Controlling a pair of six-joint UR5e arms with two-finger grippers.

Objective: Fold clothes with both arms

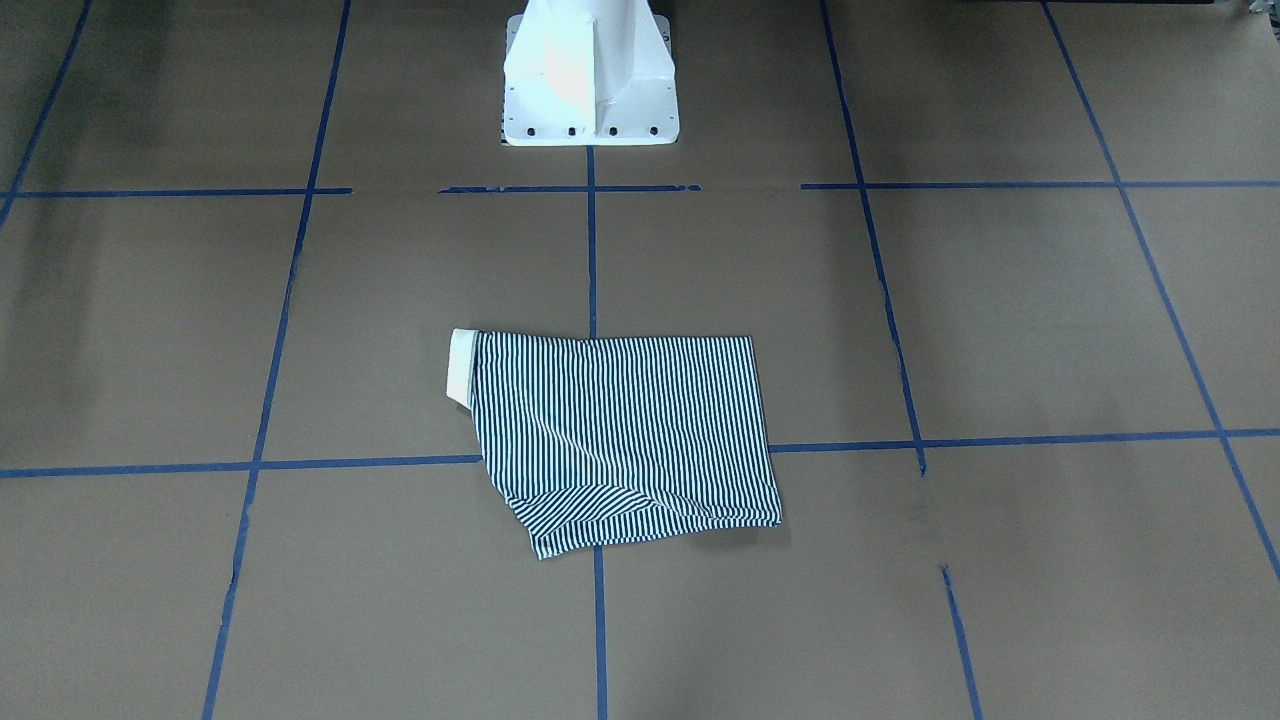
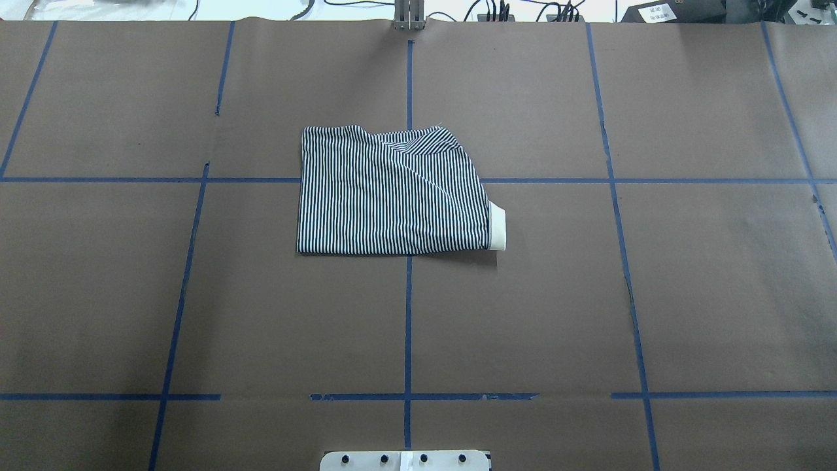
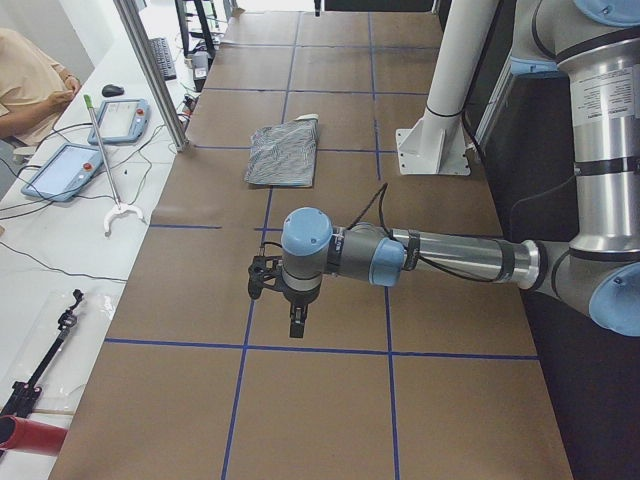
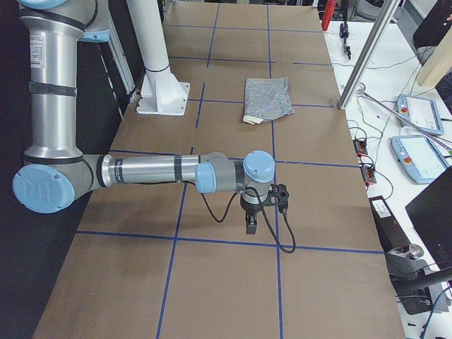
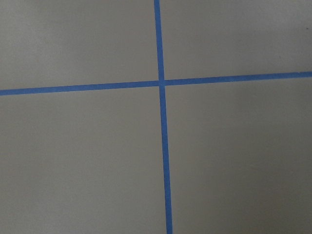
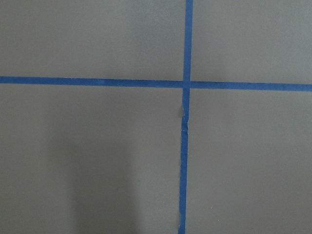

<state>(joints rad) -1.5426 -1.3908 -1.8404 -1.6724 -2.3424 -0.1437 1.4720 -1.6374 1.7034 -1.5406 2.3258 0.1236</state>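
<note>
Hanging above bare worktop (image 2: 654, 294) toward opposite ends, left gripper (image 3: 297, 324) and right gripper (image 4: 250, 224) carry nothing visible; their opening I cannot tell. The polo shirt (image 2: 386, 196) lies folded mid-worktop, well apart from both, neither gripper clearly nearer

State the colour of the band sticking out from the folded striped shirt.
Cream: the collar, clearest in the overhead exterior view.
</note>
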